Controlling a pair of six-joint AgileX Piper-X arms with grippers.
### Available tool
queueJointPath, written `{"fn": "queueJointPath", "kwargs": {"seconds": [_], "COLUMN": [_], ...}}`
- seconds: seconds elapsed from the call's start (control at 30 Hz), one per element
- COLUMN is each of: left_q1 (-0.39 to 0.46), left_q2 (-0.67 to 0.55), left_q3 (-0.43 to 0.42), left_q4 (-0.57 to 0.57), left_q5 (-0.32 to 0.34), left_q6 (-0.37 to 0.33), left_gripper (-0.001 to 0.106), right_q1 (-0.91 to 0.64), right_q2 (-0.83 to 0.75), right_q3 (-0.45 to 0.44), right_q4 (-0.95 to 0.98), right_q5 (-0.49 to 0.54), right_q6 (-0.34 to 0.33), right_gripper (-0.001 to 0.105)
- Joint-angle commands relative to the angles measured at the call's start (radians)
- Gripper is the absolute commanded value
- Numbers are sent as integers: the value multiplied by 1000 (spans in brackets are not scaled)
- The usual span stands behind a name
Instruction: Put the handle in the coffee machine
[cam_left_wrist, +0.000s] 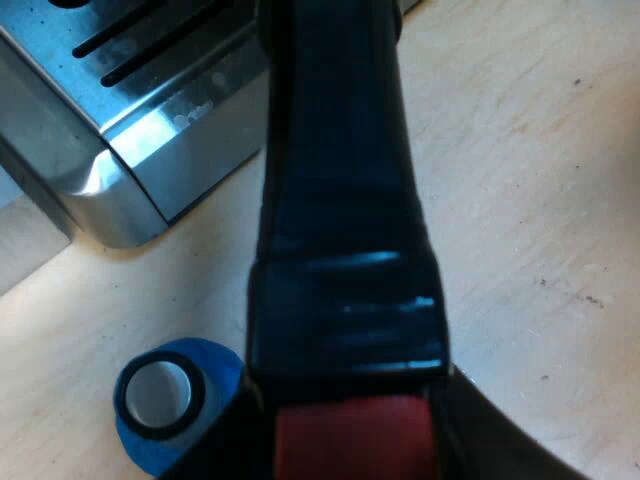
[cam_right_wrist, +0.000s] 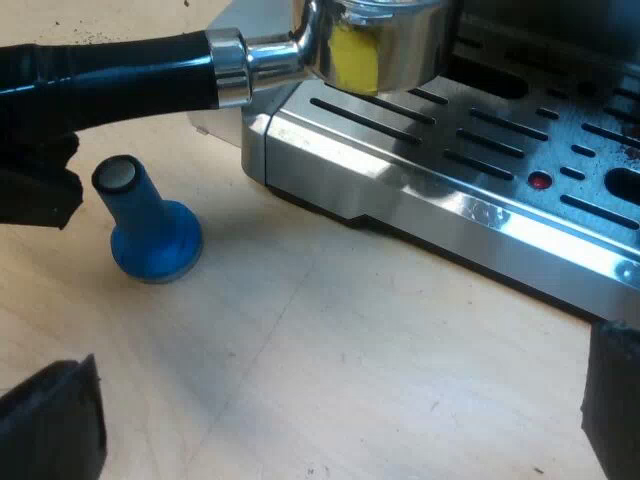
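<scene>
**Holder at the machine's front, left claw on its handle**

I count one espresso machine, one holder, one tamper and two grippers.

The brushed-steel espresso machine stands on a pale wooden table, its slotted steel drip tray facing out. The round metal holder, with its long black tape-wrapped handle, has its head over the front corner of the drip tray. I cannot tell whether it is locked in. The handle juts out level over the table, past the tray's corner.

The left gripper pinches the handle right at its red end, with one black finger pressed against each side. The right gripper hangs low over the bare table before the tray, its two fingers spread wide with nothing between them.

The blue flared tamper stands upright on the table, base down, its grey cap up, close under the handle and just beside the tray's corner, touching neither.

The right wrist view gives the holder's shiny head, a yellow patch on it, and a small red dot on the tray. The left wrist view looks down the handle and gives the red end in the grip, with the tamper seen from above.
</scene>
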Motion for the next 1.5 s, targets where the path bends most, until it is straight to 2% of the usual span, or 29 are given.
{"fn": "queueJointPath", "kwargs": {"seconds": [0.03,0.3,0.47,0.77,1.0,1.1,1.27,1.37,1.43,1.5], "left_q1": [-4,-4,-4,-4,-4,-4,-4,6,30,41], "left_q2": [-12,-12,-12,-12,-12,-12,-10,-10,-10,-10], "left_q3": [-19,-19,-19,-19,-19,-19,0,14,24,25], "left_q4": [-37,-37,-37,-37,-37,-55,-124,-150,-164,-166], "left_q5": [27,27,30,30,13,-4,0,15,79,99], "left_q6": [7,7,7,7,7,43,188,188,188,188], "left_gripper": [0,0,0,0,0,0,0,0,0,0], "right_q1": [1,1,1,1,1,1,-8,-20,-23,-22], "right_q2": [-1,-1,53,180,215,215,236,246,260,271], "right_q3": [0,0,3,3,9,9,11,11,11,11], "right_q4": [-19,-105,-160,-319,-391,-392,-447,-456,-470,-494], "right_q5": [15,23,110,217,276,295,321,321,323,322], "right_q6": [0,0,0,0,0,0,0,-2,-1,-1], "right_gripper": [98,98,98,98,98,98,98,98,98,98]}}
